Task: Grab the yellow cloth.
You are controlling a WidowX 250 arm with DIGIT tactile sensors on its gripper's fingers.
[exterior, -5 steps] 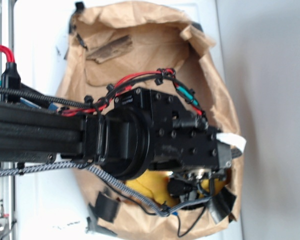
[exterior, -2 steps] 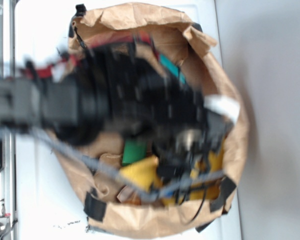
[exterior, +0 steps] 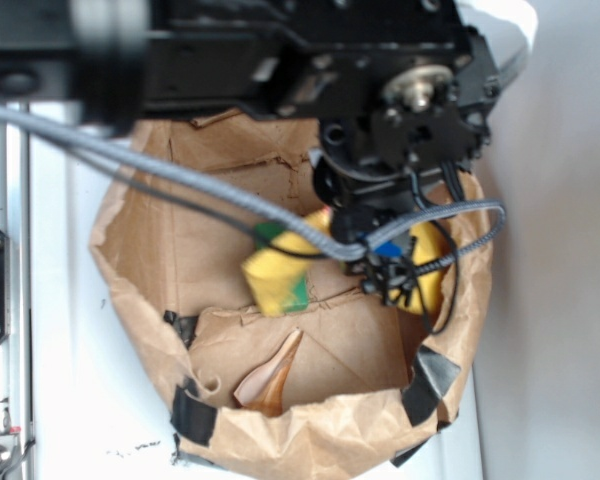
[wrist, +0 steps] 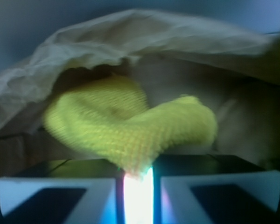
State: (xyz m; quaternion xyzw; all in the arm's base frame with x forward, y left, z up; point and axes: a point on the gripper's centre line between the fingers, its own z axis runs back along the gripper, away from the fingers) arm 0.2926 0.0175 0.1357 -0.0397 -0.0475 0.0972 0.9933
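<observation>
The hand (wrist: 137,179) is clamped on a fold of the yellow cloth (wrist: 130,123), which hangs inside the brown paper lining (exterior: 230,250), so the grab looks made and lifting clear comes next.

Brown paper lining (exterior: 180,250): crumpled, shaped into a basin with raised walls; creased floor, torn flaps at the far wall; seen in the wrist view (wrist: 144,32) as a pale wrinkled fold arching overhead.
Green block (exterior: 298,293): only partly seen, near the middle of the paper floor.
Black tape (exterior: 193,415): strips on the near rim of the paper, one at left, another at right (exterior: 432,385).
Orange-brown scrap (exterior: 270,378): pointed, lying on the paper floor near the front wall.
White surface (exterior: 70,400): under and left of the paper.
Metal rail (exterior: 0,350): along the left edge, with screws.
</observation>
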